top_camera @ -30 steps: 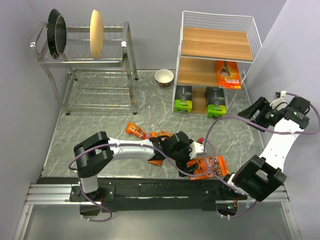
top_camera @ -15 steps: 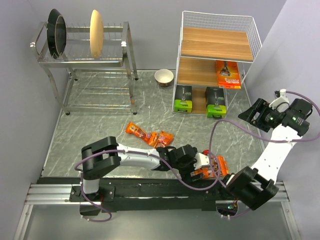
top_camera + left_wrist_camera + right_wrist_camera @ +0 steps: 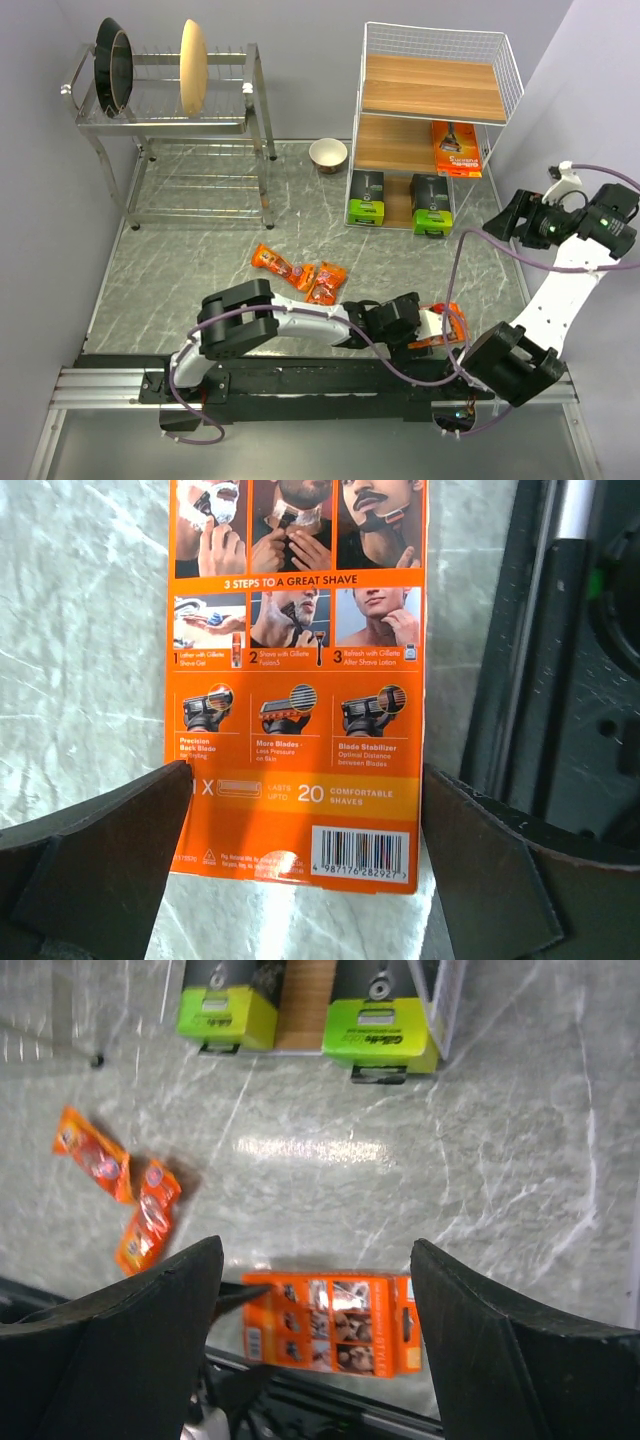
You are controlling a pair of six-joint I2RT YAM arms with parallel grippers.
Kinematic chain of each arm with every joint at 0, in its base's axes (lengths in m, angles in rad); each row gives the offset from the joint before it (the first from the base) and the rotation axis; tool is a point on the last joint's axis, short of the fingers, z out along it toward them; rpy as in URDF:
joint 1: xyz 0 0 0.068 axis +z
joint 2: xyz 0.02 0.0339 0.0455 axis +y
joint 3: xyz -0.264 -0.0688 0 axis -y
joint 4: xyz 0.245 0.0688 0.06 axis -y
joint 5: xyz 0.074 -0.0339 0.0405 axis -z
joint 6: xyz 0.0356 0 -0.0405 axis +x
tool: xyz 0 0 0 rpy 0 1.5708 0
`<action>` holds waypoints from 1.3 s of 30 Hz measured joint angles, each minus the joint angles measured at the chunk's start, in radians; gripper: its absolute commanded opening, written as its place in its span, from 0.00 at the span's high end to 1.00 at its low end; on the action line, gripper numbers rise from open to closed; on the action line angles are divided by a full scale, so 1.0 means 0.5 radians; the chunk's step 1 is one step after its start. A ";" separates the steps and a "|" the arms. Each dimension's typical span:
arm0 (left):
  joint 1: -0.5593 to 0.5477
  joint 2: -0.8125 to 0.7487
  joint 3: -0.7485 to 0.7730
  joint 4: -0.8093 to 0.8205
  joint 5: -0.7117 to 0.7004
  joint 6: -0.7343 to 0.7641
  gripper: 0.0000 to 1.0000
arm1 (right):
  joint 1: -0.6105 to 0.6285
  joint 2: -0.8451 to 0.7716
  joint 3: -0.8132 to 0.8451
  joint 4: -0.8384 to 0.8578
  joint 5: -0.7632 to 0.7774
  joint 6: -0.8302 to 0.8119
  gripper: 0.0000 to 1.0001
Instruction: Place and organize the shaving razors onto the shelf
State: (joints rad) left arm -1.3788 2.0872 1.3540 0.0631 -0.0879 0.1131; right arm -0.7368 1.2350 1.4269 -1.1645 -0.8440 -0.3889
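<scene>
An orange razor card (image 3: 452,325) lies flat at the table's near edge. It also shows in the left wrist view (image 3: 300,680) and the right wrist view (image 3: 335,1325). My left gripper (image 3: 432,328) (image 3: 305,775) is open, with one jaw close along each long edge of the card's end. My right gripper (image 3: 505,218) (image 3: 315,1250) is open and empty, high at the right. The shelf (image 3: 430,85) holds an orange card (image 3: 455,148) on its middle board and two dark grey boxes (image 3: 367,197) (image 3: 432,203) at the bottom. Two orange blister packs (image 3: 275,262) (image 3: 327,280) lie mid-table.
A steel dish rack (image 3: 170,110) with plates stands at the back left. A small bowl (image 3: 328,153) sits left of the shelf. A black rail (image 3: 300,380) runs just beyond the table's near edge, right beside the card. A wall rises close on the right.
My left arm has stretched to the right along the near edge and its jaws have come round the card's end. The card has shifted a little right. My right gripper has drawn up and right.
</scene>
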 measured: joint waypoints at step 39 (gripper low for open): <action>1.081 -0.626 -0.301 -0.816 1.562 -0.362 0.00 | 1.331 -0.717 -1.395 -0.166 0.536 -2.496 0.01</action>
State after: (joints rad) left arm -0.8383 1.7741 1.2037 -0.3447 0.6930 -0.0681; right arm -0.0711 0.8764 0.7292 -1.2476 -0.5758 -1.6371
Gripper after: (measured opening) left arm 0.993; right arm 0.998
